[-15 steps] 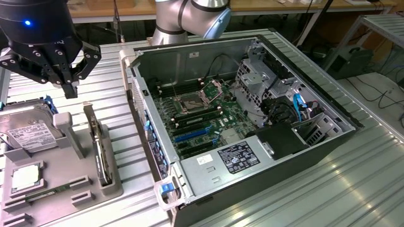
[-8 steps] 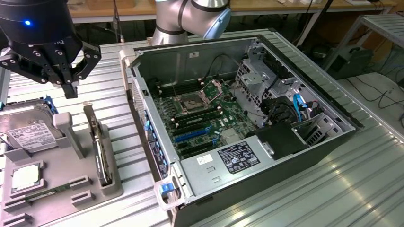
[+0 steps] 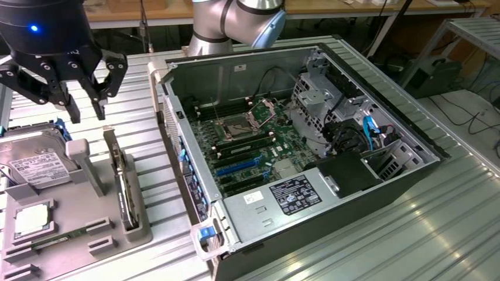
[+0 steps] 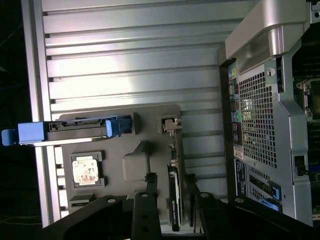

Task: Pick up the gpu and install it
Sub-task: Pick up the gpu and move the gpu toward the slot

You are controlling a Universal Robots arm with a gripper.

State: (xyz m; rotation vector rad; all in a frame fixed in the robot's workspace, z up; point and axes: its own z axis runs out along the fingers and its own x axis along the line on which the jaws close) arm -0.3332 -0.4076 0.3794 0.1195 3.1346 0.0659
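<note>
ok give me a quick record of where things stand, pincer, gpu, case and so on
pincer: open, empty, hovering above the grey holder
gpu: standing on edge in a slot of the grey holder, not gripped; in the wrist view it lines up between the fingers
hard drive: in the grey holder, on the exterior view's left of the gpu
computer case: lying open on the exterior view's right, motherboard exposed
gpu installed: no

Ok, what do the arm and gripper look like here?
The gripper is black, with a blue light glowing on its rounded body and two jointed, linkage-style fingers. The arm is a silver-grey tube with light blue rounded joint caps.
</note>
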